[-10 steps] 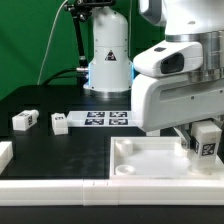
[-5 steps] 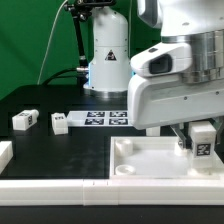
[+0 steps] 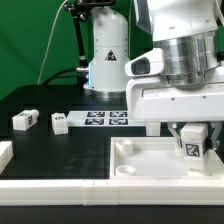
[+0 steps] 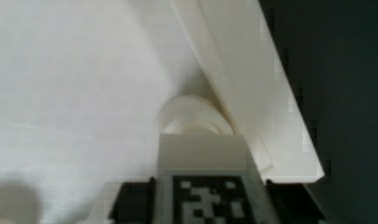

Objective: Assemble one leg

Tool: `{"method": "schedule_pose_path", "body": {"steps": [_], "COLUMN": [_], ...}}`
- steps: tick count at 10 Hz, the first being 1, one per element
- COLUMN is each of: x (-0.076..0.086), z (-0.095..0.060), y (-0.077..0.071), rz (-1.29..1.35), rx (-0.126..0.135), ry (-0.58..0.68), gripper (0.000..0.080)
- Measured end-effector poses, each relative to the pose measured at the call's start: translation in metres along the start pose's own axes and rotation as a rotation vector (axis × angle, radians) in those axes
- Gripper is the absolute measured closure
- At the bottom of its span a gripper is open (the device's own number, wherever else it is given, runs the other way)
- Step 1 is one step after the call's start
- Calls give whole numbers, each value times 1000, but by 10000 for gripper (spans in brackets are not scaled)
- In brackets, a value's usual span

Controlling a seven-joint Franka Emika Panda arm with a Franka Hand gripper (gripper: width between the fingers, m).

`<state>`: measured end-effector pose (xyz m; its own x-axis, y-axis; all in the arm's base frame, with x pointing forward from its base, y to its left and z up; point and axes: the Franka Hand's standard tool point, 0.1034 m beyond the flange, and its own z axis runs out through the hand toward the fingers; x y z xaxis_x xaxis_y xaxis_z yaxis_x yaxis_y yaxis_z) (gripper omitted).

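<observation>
My gripper (image 3: 193,143) is shut on a leg (image 3: 193,144), a small white block with a black-and-white tag on its face, held upright over the far right part of the large white panel (image 3: 140,160). In the wrist view the leg (image 4: 204,170) stands between the black fingers (image 4: 136,200), right above a rounded corner socket (image 4: 200,115) beside the panel's raised rim (image 4: 257,80). Whether the leg touches the socket I cannot tell. Two more legs (image 3: 25,120) (image 3: 60,122) lie on the black table at the exterior view's left.
The marker board (image 3: 106,119) lies on the table behind the panel. A white robot base (image 3: 108,55) stands at the back. A white rim piece (image 3: 5,155) sits at the exterior view's left edge, and a white front border (image 3: 60,192) runs along the table.
The arm has turned at the wrist and the held leg has shifted slightly toward the exterior view's left and down over the panel's corner. The loose legs have not moved.
</observation>
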<state>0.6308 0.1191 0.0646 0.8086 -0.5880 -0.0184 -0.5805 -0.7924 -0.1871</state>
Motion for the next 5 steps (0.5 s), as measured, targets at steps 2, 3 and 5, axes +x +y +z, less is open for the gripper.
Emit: {"method": "schedule_pose_path", "body": {"steps": [2, 3, 5], "x": [-3, -3, -3], "z": [1, 1, 1], "y": [-3, -4, -4], "rz": [226, 292, 240], "rx": [-11, -11, -9], "ry": [10, 11, 9], "gripper": [506, 506, 506]}}
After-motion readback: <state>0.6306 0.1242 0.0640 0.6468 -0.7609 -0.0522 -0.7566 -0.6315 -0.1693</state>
